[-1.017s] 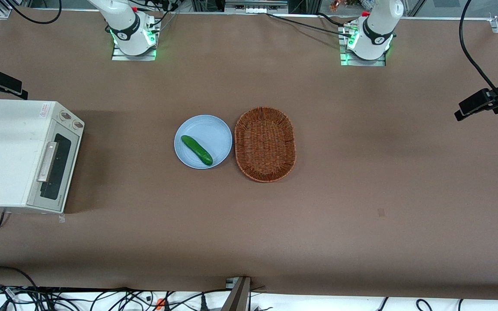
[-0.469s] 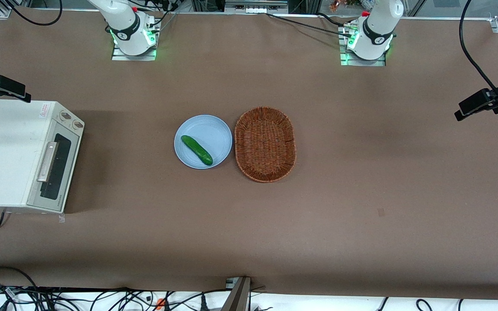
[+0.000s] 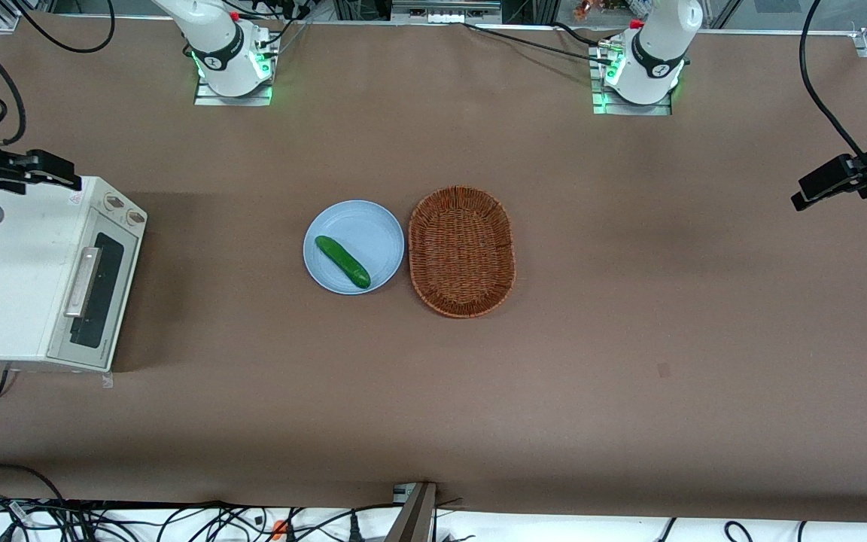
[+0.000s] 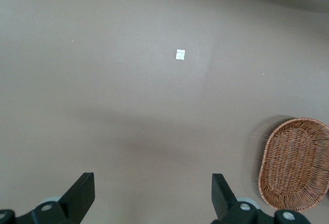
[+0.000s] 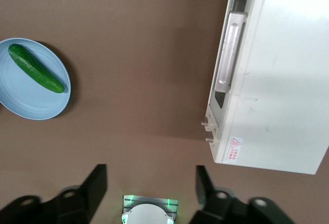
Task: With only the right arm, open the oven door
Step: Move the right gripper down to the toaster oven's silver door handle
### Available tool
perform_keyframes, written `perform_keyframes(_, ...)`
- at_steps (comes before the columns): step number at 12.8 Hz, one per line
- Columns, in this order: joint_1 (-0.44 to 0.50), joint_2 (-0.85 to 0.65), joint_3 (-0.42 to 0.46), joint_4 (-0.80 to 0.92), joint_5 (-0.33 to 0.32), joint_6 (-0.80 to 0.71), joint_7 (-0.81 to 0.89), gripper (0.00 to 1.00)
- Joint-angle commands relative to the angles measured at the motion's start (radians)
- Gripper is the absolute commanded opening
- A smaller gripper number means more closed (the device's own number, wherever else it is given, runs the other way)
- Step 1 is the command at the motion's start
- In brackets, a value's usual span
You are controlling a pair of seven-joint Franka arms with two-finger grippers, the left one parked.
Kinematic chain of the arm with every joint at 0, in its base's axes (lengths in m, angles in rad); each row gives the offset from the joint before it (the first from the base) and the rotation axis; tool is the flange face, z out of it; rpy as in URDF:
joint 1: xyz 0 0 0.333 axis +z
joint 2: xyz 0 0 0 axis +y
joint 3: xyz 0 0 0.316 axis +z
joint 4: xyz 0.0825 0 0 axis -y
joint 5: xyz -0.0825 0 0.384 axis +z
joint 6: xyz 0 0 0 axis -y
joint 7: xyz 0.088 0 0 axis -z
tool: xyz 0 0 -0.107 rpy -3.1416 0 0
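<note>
The cream-white toaster oven stands at the working arm's end of the table. Its oven door is shut, with dark glass and a silver bar handle across it. The right wrist view shows the door edge-on, its handle and the two knobs. My right arm's gripper hovers above the oven's top corner by the knobs, farther from the front camera than the handle. The gripper is open, its fingers wide apart with nothing between them.
A blue plate holding a green cucumber lies mid-table, beside a brown wicker basket. The working arm's base stands at the table's back edge. Cables trail along the front edge.
My gripper has moved from the table's edge in over the oven's top corner, coming nearer the front camera and the knobs. The oven door has not moved.
</note>
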Motion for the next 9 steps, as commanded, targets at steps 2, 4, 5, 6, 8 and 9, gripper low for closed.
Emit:
perform_keyframes(2,0.051,0.042,0.001,-0.012,-0.010,-0.003,0.016,0.21)
perform_keyframes(4,0.114,0.076,-0.001,-0.019,-0.018,0.000,0.088,0.07)
perform_keyframes(5,0.143,0.096,-0.001,-0.020,-0.055,0.003,0.120,0.03)
perform_keyframes(6,0.172,0.123,-0.001,-0.023,-0.110,0.007,0.133,0.00)
perform_keyframes(8,0.182,0.169,-0.001,-0.037,-0.185,0.036,0.133,0.00)
perform_keyframes(9,0.179,0.180,-0.002,-0.052,-0.193,0.056,0.130,0.00)
